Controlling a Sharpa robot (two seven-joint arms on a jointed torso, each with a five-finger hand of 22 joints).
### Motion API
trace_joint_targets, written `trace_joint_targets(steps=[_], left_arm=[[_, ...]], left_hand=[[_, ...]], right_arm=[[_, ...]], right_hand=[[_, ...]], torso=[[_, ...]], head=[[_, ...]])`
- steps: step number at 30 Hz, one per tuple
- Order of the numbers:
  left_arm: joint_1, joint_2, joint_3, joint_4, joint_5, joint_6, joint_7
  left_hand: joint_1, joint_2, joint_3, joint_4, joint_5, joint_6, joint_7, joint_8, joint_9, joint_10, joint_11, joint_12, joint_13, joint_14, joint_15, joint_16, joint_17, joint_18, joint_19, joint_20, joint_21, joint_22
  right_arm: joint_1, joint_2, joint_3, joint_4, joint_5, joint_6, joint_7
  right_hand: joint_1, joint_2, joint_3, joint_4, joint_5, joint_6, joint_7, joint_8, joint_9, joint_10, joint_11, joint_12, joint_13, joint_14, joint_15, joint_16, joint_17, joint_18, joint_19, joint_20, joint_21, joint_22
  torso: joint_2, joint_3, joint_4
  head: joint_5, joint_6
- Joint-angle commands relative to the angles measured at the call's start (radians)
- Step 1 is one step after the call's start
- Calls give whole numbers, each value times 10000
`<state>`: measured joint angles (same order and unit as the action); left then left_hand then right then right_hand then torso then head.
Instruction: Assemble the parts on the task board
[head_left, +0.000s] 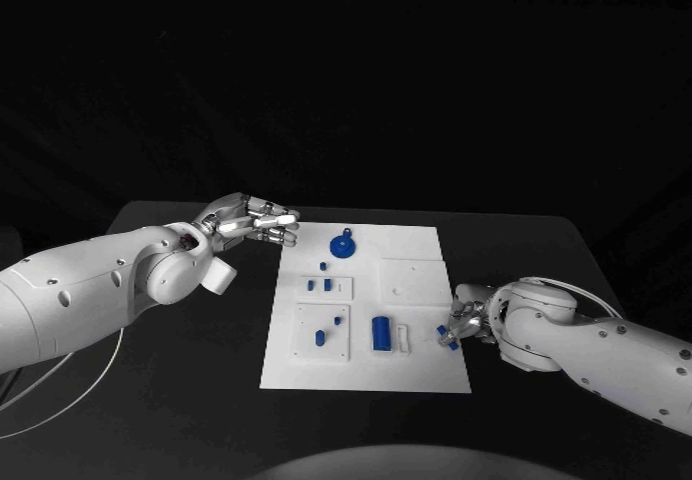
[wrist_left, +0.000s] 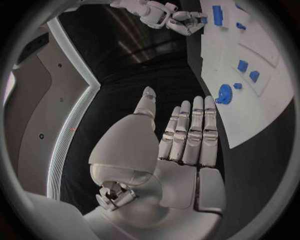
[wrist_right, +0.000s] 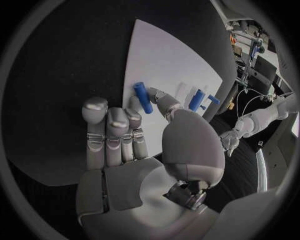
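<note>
The left hand (head_left: 254, 222) hovers over the black worktop (head_left: 188, 400) just off the far left corner of the task board (head_left: 411, 250), fingers straight and together, holding nothing. On the white board lie blue parts: a round piece (head_left: 342, 245) at the far end, small blocks (head_left: 316, 286) in the middle, and a cylinder (head_left: 381, 333) near the front. At the board's right edge, the right hand (head_left: 469, 322) pinches a small blue peg (wrist_right: 144, 96) between thumb and fingertips.
</note>
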<state>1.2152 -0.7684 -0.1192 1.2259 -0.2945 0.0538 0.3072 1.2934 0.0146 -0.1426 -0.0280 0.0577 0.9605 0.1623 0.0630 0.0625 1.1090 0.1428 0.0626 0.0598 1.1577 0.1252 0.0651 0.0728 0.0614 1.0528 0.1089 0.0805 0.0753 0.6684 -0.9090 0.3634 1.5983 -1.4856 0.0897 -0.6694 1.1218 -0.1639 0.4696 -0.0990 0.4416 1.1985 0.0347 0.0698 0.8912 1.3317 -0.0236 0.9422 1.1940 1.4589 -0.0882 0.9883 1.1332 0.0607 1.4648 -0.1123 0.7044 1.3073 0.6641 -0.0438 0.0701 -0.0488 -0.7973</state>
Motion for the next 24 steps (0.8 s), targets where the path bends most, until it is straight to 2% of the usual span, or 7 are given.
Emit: trace_joint_targets(steps=[1,4,9,14,17,18,24], left_arm=[[-2,-7,1,36,-37,259,-37],[-2,-14,-1,34,-43,275,-58],[-2,-14,-5,18,-50,322,-97],[-2,-7,-9,6,-63,352,-129],[-2,3,-11,-9,-68,368,-156],[-1,8,-12,-13,-71,384,-178],[-1,17,-16,-18,-98,429,-241]], left_hand=[[-8,-15,-3,46,-21,-98,4,23,-1,-89,-13,-14,13,-67,21,-21,3,30,-18,63,3,5],[-9,-15,-3,47,-21,-119,5,22,-1,-92,-12,-15,12,-67,21,-22,3,30,-19,64,3,5],[-9,-15,-3,47,-21,-119,5,22,-1,-92,-12,-15,12,-67,21,-22,3,30,-19,64,3,5],[11,-1,-1,36,-20,-88,6,31,2,-94,-12,-14,13,-67,21,-22,3,32,-17,63,4,5],[5,6,-7,38,-20,-76,6,34,4,-92,-11,-13,13,-66,21,-21,4,32,-17,64,3,5],[5,6,-7,38,-20,-76,6,34,4,-92,-11,-13,13,-66,21,-21,4,32,-17,64,3,5],[-13,-12,-24,55,-30,-114,9,28,1,-108,-8,-14,13,-81,27,-22,1,32,-23,68,1,4]], right_arm=[[-223,0,-184,-149,404,-162,-522],[-224,-42,-186,-75,911,-411,-478],[-223,-154,-187,119,1792,-845,-376],[-222,-270,-178,410,2413,-1345,-256],[-220,-325,-159,600,2703,-1617,-200],[-218,-349,-145,698,2828,-1714,-178],[-194,-392,-80,1060,3579,-1939,-126]], right_hand=[[-152,339,2315,-1684,614,-1000,615,-75,-8181,-12,-19,82,3,-43,37,-17,19,176,518,45,82,439],[-312,335,2838,-1826,1040,-987,616,-72,-8242,1,-22,97,0,-54,23,-6,34,198,493,33,159,584],[-366,323,3035,-1829,1496,-983,609,-74,-8264,-4,-14,75,-32,-61,18,-15,34,223,475,34,181,725],[-391,293,3024,-1829,1671,-917,594,-75,-8267,13,-26,93,-31,-60,-1,-6,46,229,490,15,217,762],[-372,256,3012,-1835,1725,-941,598,-76,-8266,25,-27,99,-33,-61,-4,-1,54,230,499,11,252,776],[-368,248,3002,-1833,1741,-915,590,-70,-8263,26,-26,98,-34,-59,-5,-1,54,230,499,12,259,779],[-361,249,2911,-1820,1711,-847,578,-75,-8264,26,-35,93,-41,-58,-13,2,62,230,501,5,271,780]], torso=[[-1,5,-4],[-1,3,-4],[-2,-4,-4],[0,-3,-2],[-4,-6,6],[-3,-6,11],[4,-5,2]], head=[[18,2],[24,4],[18,5],[46,8],[1,0],[36,-9],[70,-25]])
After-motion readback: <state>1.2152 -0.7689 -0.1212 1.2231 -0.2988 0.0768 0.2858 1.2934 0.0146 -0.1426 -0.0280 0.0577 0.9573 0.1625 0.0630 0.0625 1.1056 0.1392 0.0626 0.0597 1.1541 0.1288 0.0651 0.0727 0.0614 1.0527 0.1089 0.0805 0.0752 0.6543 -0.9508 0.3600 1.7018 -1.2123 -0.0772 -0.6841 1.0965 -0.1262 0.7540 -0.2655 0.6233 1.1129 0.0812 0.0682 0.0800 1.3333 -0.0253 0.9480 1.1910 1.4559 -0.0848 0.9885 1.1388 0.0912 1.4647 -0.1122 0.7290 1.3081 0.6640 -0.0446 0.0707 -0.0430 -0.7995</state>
